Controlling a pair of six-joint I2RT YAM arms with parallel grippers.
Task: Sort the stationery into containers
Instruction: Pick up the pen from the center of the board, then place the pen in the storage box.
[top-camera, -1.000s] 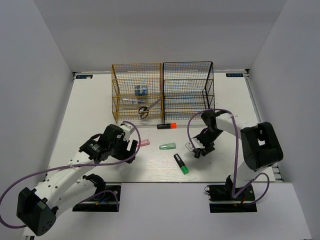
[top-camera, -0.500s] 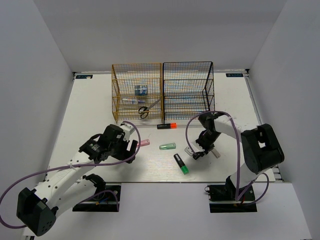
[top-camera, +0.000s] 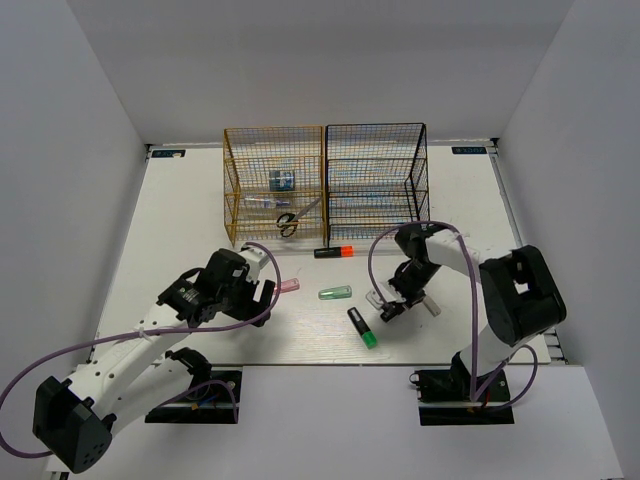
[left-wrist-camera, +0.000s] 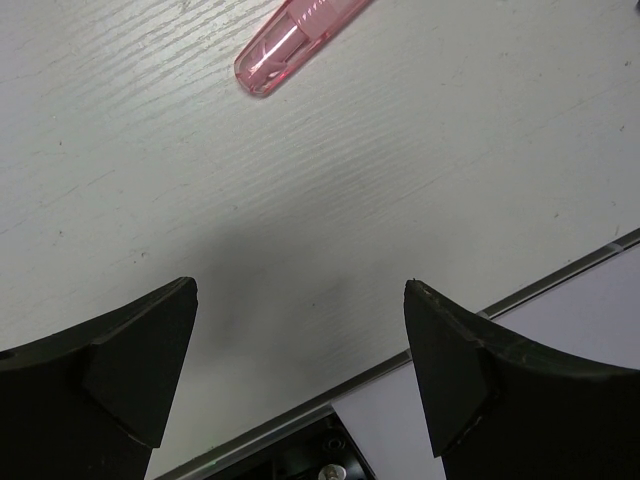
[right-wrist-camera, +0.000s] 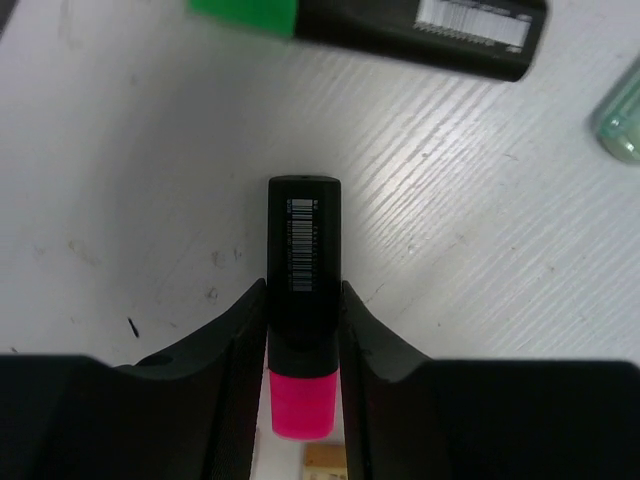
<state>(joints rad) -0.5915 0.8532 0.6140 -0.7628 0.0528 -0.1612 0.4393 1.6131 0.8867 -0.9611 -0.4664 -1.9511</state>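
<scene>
My right gripper (right-wrist-camera: 303, 290) is shut on a pink-capped black highlighter (right-wrist-camera: 303, 240), low over the table. A green-capped highlighter (right-wrist-camera: 400, 25) lies just ahead of it, and a green capsule (right-wrist-camera: 622, 120) is at the right edge. In the top view the right gripper (top-camera: 388, 305) is beside the green highlighter (top-camera: 362, 327). My left gripper (left-wrist-camera: 300, 300) is open and empty, and a pink capsule (left-wrist-camera: 300, 40) lies ahead of it. The gold rack (top-camera: 274, 185) holds scissors (top-camera: 288, 223), a blue tape roll (top-camera: 282, 180) and a clear pen (top-camera: 262, 202). The black rack (top-camera: 377, 180) stands beside it.
An orange-capped highlighter (top-camera: 335, 251) lies in front of the racks. The green capsule (top-camera: 335, 293) and the pink capsule (top-camera: 288, 286) lie mid-table. A beige eraser (top-camera: 430, 306) lies right of the right gripper. The table's front edge is close behind the left gripper (top-camera: 262, 295).
My right gripper has shifted a little left and toward the near edge, closer to the green highlighter, uncovering the eraser on its right. The left arm has not moved.
</scene>
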